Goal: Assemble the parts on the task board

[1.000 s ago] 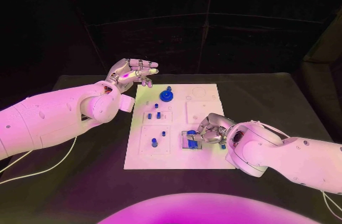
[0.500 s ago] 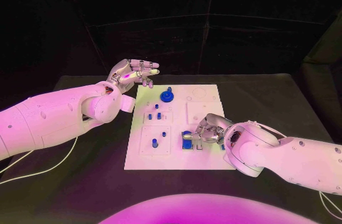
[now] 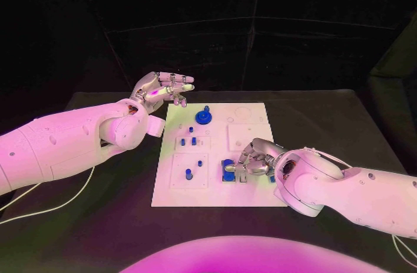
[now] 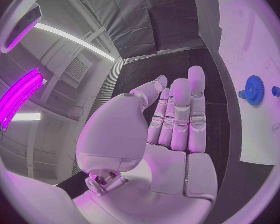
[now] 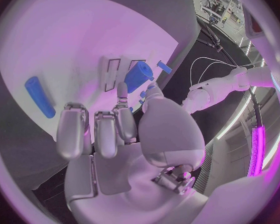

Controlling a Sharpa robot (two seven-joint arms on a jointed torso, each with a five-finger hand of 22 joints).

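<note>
Since a second ago your right hand (image 3: 253, 158) has shifted slightly left over the board (image 3: 247, 119), and the blue part (image 3: 228, 170) under its fingertips now sits further left too. You can't tell whether those curled fingers actually grip the part or only touch it. Your left hand (image 3: 161, 90) stays raised beyond the board's far left corner, fingers curled, holding nothing. Just right of it stands the gear (image 3: 203, 116).

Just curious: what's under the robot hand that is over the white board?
Under the right robot hand, a blue part stands on the task board. The fingers hide whatever else lies beneath.
</note>
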